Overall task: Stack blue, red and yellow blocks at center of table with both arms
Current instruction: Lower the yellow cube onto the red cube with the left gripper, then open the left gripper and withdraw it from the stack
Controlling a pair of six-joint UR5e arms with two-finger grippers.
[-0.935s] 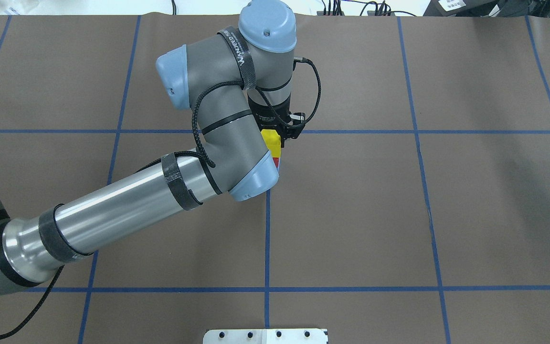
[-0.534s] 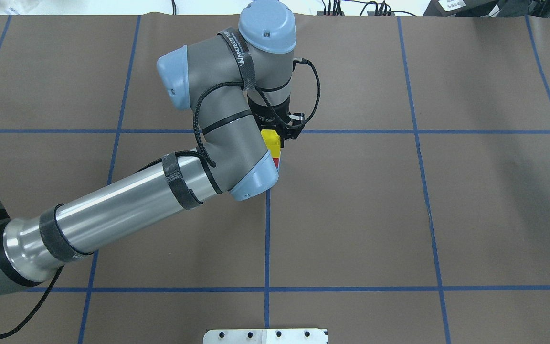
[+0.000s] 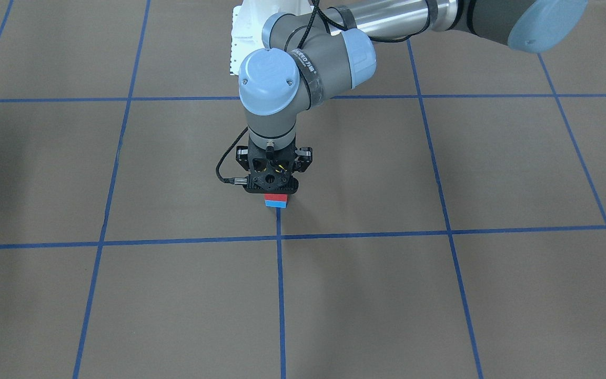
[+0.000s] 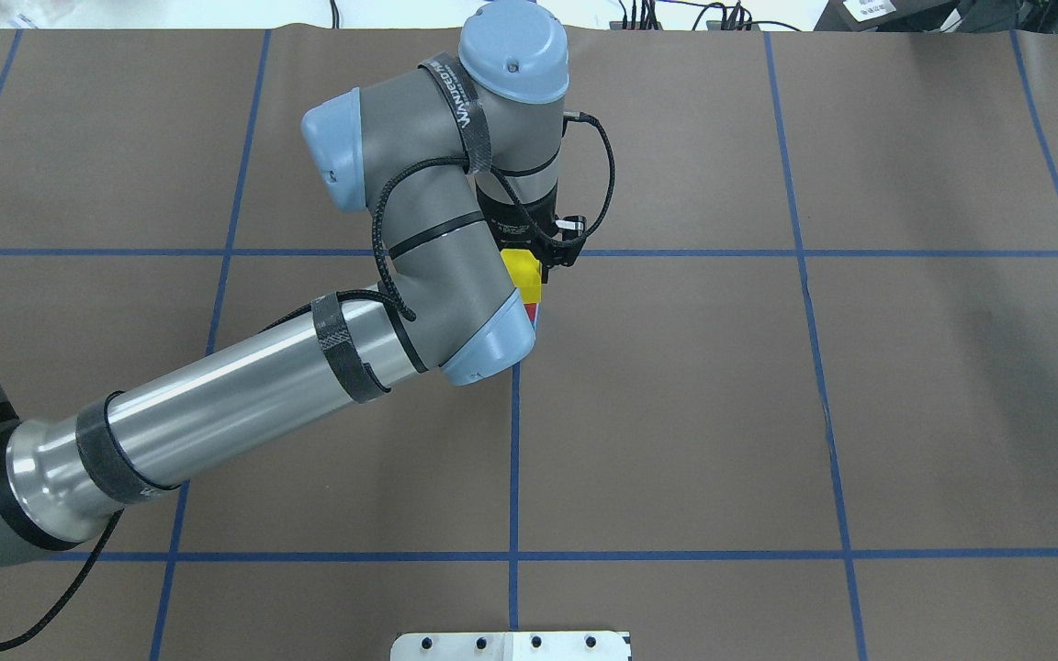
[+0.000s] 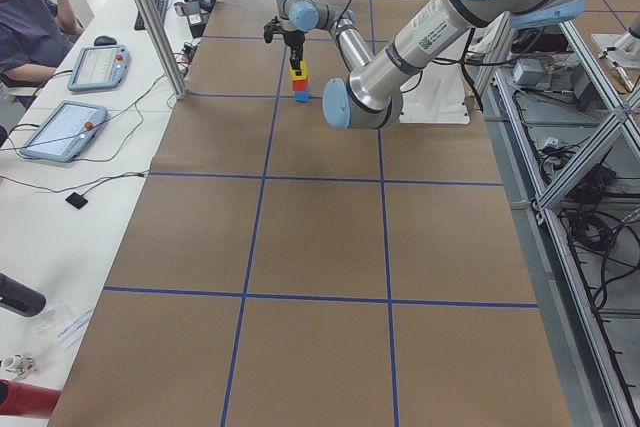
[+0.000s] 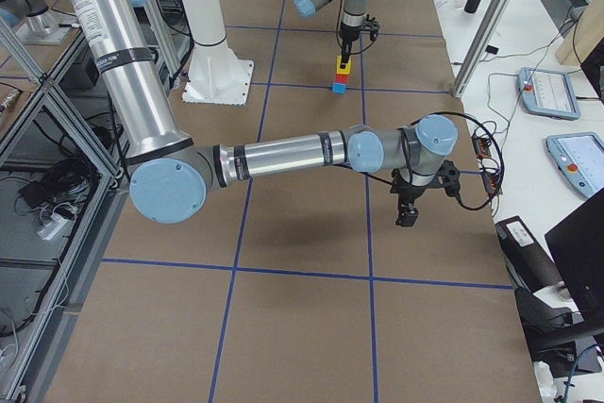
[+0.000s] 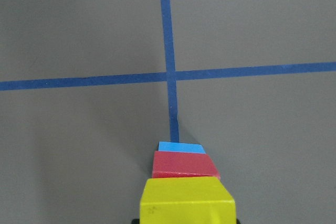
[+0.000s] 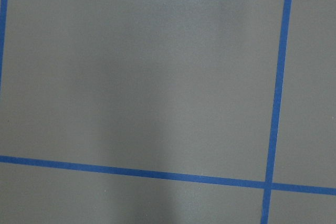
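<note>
A yellow block [image 7: 186, 200] sits on a red block [image 7: 185, 165], which sits on a blue block [image 7: 180, 147], by a tape crossing at the table's middle. The stack also shows in the exterior left view [image 5: 298, 82]. My left gripper [image 4: 543, 248] stands straight above the stack, shut on the yellow block [image 4: 522, 273]. In the front-facing view its wrist mount hides the yellow block, and only the red block [image 3: 275, 198] and the blue block [image 3: 275, 205] show. My right gripper [image 6: 406, 212] hangs over bare table far to the right, holding nothing. I cannot tell whether it is open or shut.
Blue tape lines [image 4: 512, 459] divide the brown table cover into squares. The white base plate [image 4: 511, 645] lies at the near edge. A metal post [image 6: 477, 21] and tablets [image 6: 552, 92] stand on the side bench beyond the table's far edge.
</note>
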